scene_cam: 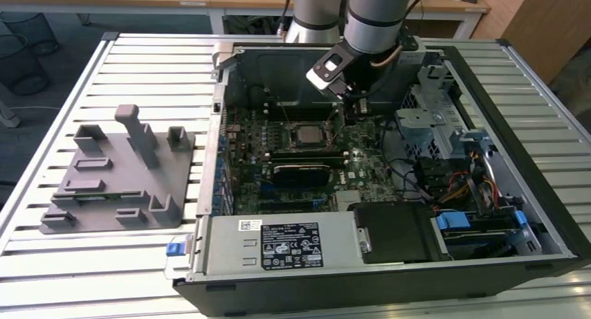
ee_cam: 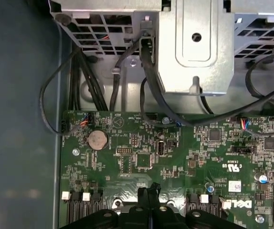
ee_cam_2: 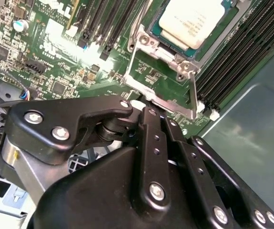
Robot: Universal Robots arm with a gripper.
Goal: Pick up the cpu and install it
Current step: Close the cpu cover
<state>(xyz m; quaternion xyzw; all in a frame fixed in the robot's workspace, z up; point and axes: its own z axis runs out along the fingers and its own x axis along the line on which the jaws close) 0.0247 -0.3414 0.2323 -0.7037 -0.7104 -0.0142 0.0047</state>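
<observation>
The cpu (ee_cam_2: 191,21) already lies in the socket (scene_cam: 308,133), centre of the exterior view; the end effector (scene_cam: 358,108), closed on nothing, hovers just upper right of it; latching probably wants slow, square pressure on the retention lever (ee_cam_2: 192,95).

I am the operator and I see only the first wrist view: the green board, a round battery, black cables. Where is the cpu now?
Observer: In the second wrist view the cpu lies in its socket on the board, apart from the hand.
Operator: Where does the grey tray stand?
Observer: In the exterior view, on the slatted table, at the exterior view's left of the open case.
Operator: And the arm?
Observer: It reaches down into the case; the hand hangs to the exterior view's right of the socket.
</observation>
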